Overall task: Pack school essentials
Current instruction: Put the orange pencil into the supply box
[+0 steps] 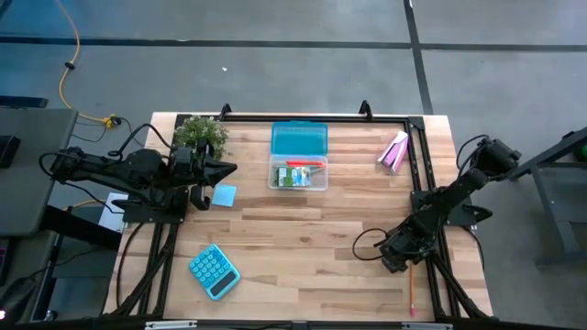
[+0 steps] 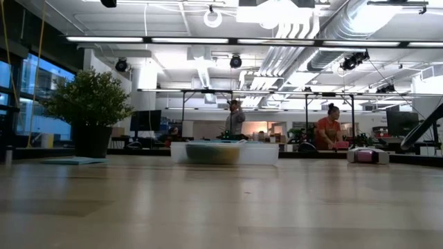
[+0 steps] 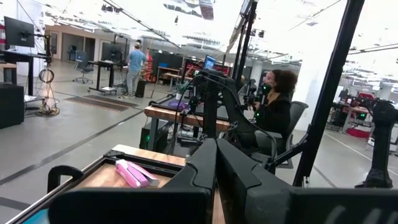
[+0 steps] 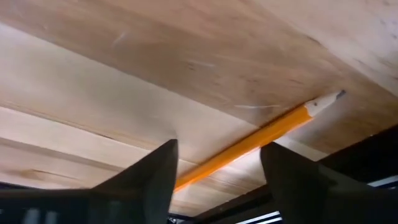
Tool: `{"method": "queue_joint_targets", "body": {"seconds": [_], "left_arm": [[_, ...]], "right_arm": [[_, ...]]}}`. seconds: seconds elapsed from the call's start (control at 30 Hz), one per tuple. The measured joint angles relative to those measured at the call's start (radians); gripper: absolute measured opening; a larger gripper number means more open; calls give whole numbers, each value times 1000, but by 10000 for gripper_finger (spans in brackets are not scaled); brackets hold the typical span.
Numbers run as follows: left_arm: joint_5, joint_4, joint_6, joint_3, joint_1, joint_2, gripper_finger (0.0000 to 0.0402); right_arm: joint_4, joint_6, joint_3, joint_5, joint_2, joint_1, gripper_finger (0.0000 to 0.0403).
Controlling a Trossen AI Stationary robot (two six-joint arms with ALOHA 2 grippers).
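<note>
The right gripper [image 1: 396, 259] hides only the tip of the thin pencil [image 4: 261, 140] from above, where the rest shows, ending just short of the table's [image 1: 303, 238] near right edge. Bent low over that edge, the gripper holds its fingers spread to either side of the pencil without touching it. The left gripper [image 1: 225, 169], fingers pressed together, is raised near the left edge beside the potted plant [image 1: 202, 134], above the light-blue note pad [image 1: 224, 195]. The clear box [image 1: 298, 174] with its blue lid [image 1: 299, 139] sits mid-table toward the far edge; its contents blur. A teal calculator [image 1: 214, 271] lies near the front left, a pink-and-white packet [image 1: 393, 151] by the far right corner.
</note>
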Motion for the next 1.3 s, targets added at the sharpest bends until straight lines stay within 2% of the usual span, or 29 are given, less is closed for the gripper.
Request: {"method": "queue_joint_targets", "body": {"seconds": [0.2,0.33,0.53,0.73,1.07,1.3], "left_arm": [[0,0,0,0,0,0,0],[-1,0,9,0,0,0,0],[-1,0,26,0,0,0,0],[-1,0,26,0,0,0,0],[-1,0,26,0,0,0,0],[-2,0,26,0,0,0,0]], "right_arm": [[-5,82,-1,6,1,-1,129],[12,151,-1,13,1,-1,88],[32,235,-2,19,1,-1,76],[28,238,-2,26,1,-1,71],[24,234,-1,29,1,-2,7],[34,208,-1,23,1,-2,6]]}}
